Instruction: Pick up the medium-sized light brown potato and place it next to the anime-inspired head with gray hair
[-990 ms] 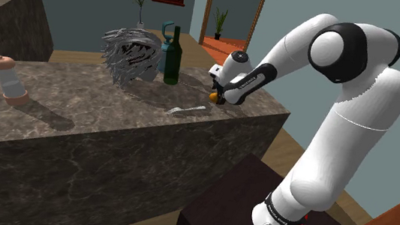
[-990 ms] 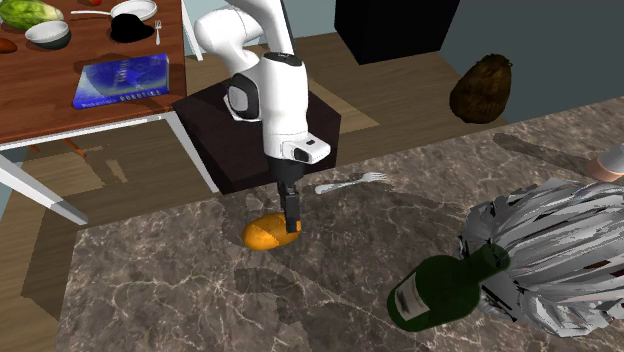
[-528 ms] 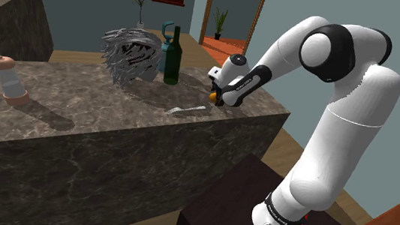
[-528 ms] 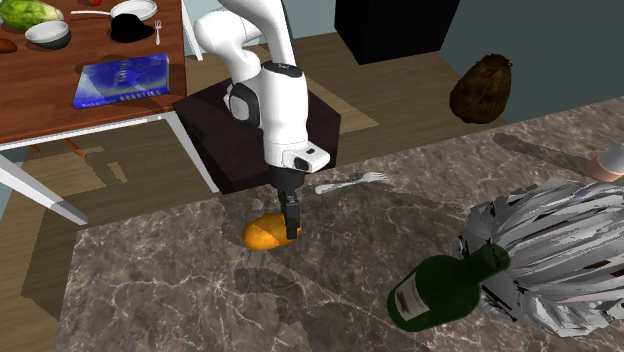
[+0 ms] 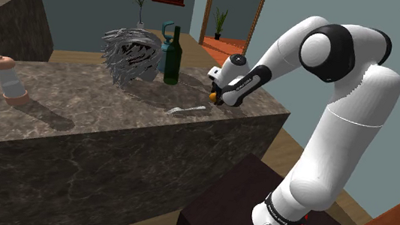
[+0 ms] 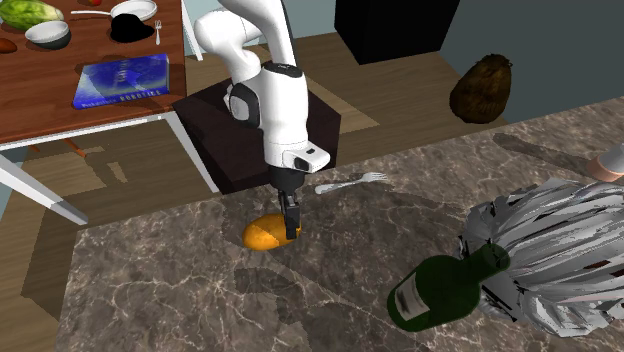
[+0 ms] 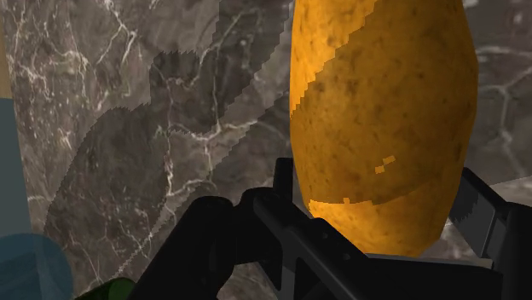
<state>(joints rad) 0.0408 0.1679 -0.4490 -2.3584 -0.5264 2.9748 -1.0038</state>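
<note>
Marble counter (image 6: pixel 180 290) beneath, arm (image 5: pixel 346 107) angles down, fingers (image 7: pixel 490 223) clasping potato (image 6: pixel 260 235).

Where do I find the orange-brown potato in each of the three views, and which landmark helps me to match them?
Shoulder view: the potato is a small orange spot near the right end of the counter.
Second exterior view: left of centre on the counter, near its edge.
Wrist view: close up, between the fingers.
Shared landmark: the black gripper at the potato.
</note>
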